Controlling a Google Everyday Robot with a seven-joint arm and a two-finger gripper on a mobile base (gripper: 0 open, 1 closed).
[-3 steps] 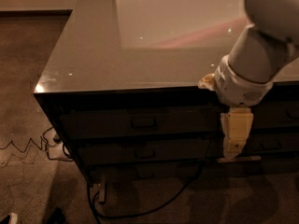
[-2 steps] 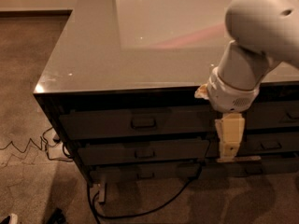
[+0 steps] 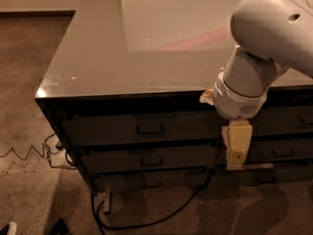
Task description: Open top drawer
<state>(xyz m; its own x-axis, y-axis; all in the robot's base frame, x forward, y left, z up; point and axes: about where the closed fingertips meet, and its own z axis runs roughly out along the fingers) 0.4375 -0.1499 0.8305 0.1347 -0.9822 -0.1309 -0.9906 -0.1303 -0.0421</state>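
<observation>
Dim room, brown carpet [image 3: 29, 82], a glossy grey cabinet top [image 3: 98, 58] catching a pale sheen. Against a second ago: gripper [image 3: 237, 161] shifted slightly left, more white arm [image 3: 274, 33] crowding the upper right. Hanging downward, just right of the top drawer [image 3: 107, 130], level with the middle drawer [image 3: 122, 160]; open or closed, cannot tell. Top drawer fully shut beneath the top's front edge, central pull [image 3: 150, 129] apart from the gripper. Black cable [image 3: 146, 223] and thin dark cord [image 3: 24, 154] on the floor; arm hiding part of the right-hand drawers [image 3: 288, 119]
</observation>
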